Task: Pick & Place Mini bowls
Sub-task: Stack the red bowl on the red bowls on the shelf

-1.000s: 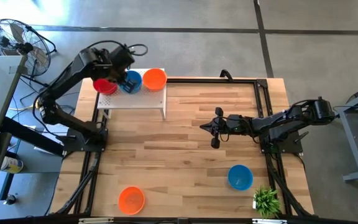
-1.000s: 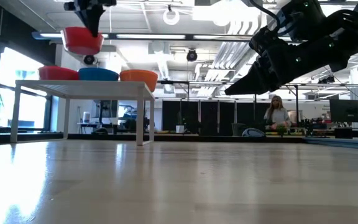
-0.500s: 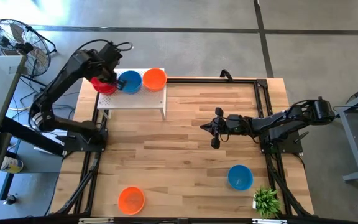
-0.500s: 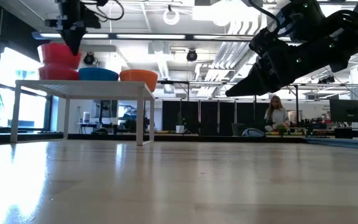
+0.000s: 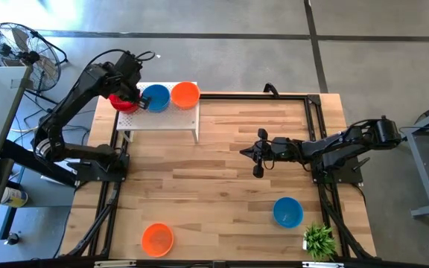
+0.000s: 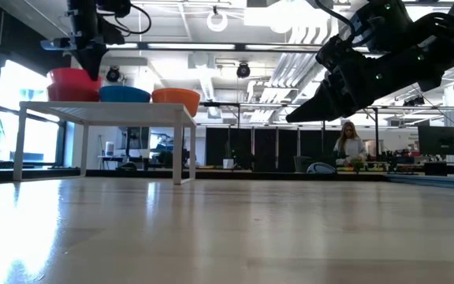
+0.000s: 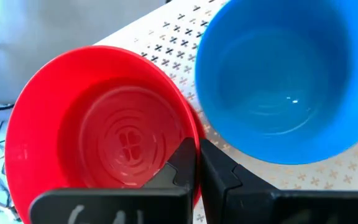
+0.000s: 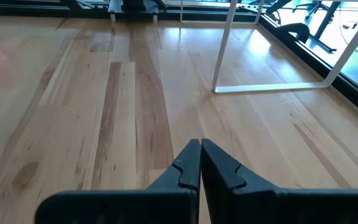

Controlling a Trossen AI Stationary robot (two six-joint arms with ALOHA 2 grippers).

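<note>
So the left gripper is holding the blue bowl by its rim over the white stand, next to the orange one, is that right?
Not quite: the left gripper is shut on the rim of the red bowl, not the blue bowl. The left wrist view shows this. The rest holds: it is over the white stand.

On the wooden table (image 5: 222, 186) we see the white stand (image 5: 162, 117), an orange bowl (image 5: 157, 239), a blue bowl (image 5: 287, 211) and a small plant (image 5: 319, 240), all away from both jaws.

Grey concrete floor (image 5: 222, 18) all around, a standing fan (image 5: 17, 46) in the corner, ceiling lights (image 6: 219, 20) overhead, big windows (image 6: 6, 102), and a person (image 6: 351, 144) way back.
</note>
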